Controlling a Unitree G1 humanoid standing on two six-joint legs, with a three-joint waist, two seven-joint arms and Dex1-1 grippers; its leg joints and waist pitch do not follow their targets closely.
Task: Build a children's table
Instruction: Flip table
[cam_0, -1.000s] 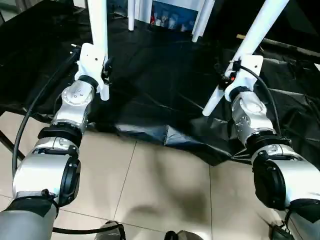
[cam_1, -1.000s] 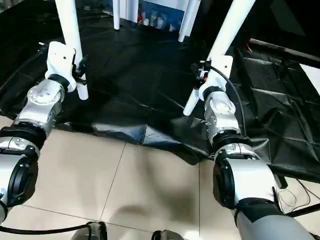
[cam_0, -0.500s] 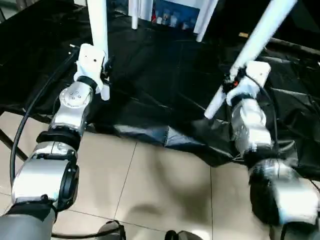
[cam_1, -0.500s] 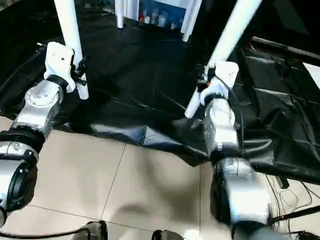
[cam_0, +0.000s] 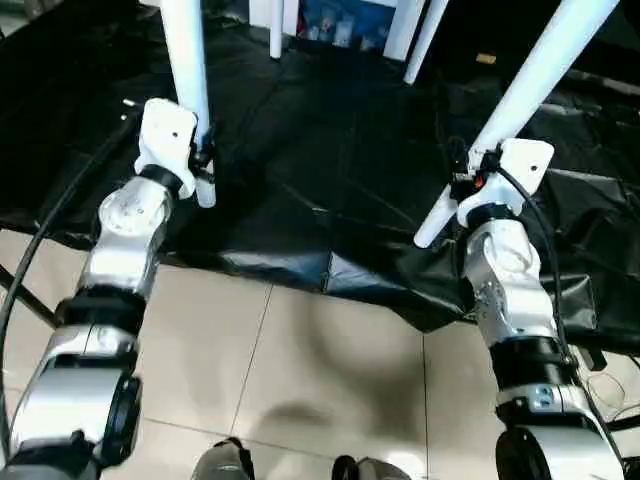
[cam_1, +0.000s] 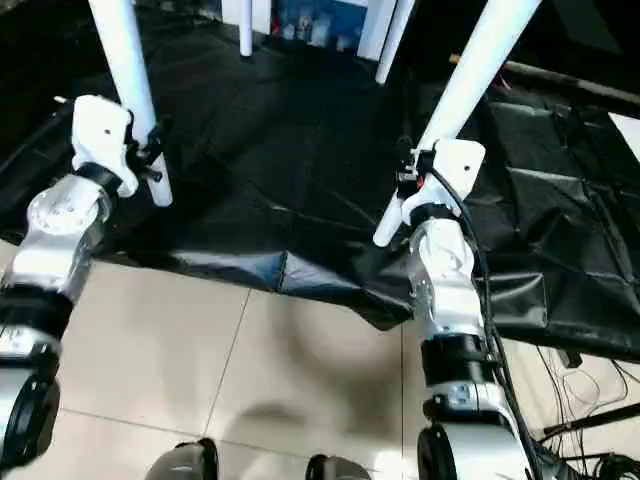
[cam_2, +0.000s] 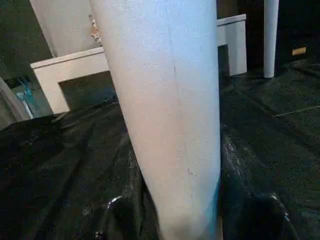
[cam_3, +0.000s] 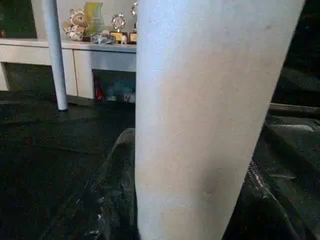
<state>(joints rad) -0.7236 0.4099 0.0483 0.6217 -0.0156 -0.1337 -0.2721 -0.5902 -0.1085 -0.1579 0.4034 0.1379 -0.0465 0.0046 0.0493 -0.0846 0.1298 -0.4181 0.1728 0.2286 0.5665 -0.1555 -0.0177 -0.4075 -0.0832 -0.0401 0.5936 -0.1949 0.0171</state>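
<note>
Left gripper (cam_0: 203, 150): jaws clamped on the near-upright left leg (cam_0: 186, 70), just above its foot.
Right gripper (cam_0: 470, 182): jaws clamped on the tilted right leg (cam_0: 530, 85).
Table: both held legs over the black sheet (cam_0: 330, 170); two far legs (cam_0: 276, 28) standing at the sheet's far edge.
Risk: uneven lifting could likely twist a leg out of its socket.

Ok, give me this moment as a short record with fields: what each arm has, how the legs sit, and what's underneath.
left gripper: shut on left leg, near its lower end
right gripper: shut on right leg, near its lower end
left leg: almost upright
right leg: leaning
far legs: two, standing on the sheet
floor cover: black sheet over tiles
</note>
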